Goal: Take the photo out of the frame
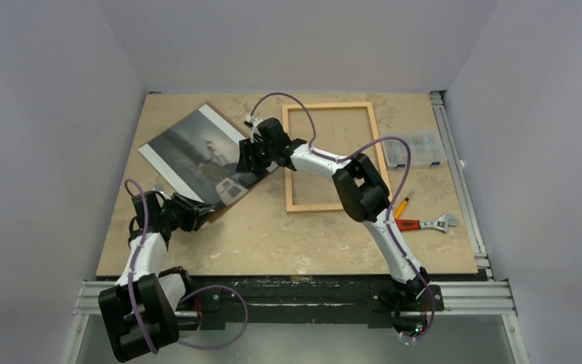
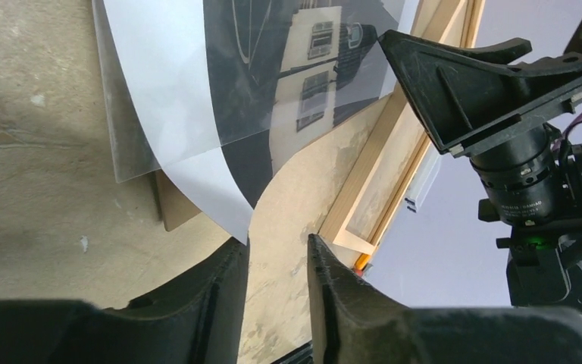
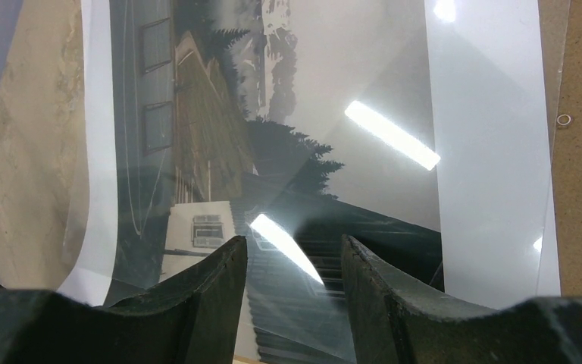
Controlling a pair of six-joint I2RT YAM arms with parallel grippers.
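The photo (image 1: 197,152), a dark black-and-white print with white end bands, lies at the table's left on a brown backing board (image 2: 174,208), with a clear sheet (image 2: 132,114) over it. The empty light-wood frame (image 1: 330,155) lies flat to its right. My left gripper (image 2: 277,240) sits at the photo's near corner (image 1: 211,211), jaws apart with only bare table between them; the photo's curled white corner (image 2: 231,216) meets the left fingertip. My right gripper (image 3: 292,239) is open, its tips down on the glossy photo (image 3: 311,152) near that sheet's right edge (image 1: 248,163).
A clear plastic parts box (image 1: 417,148) sits right of the frame. A red-handled wrench (image 1: 428,224) and a yellow tool (image 1: 400,206) lie near the right arm. The right arm's gripper shows in the left wrist view.
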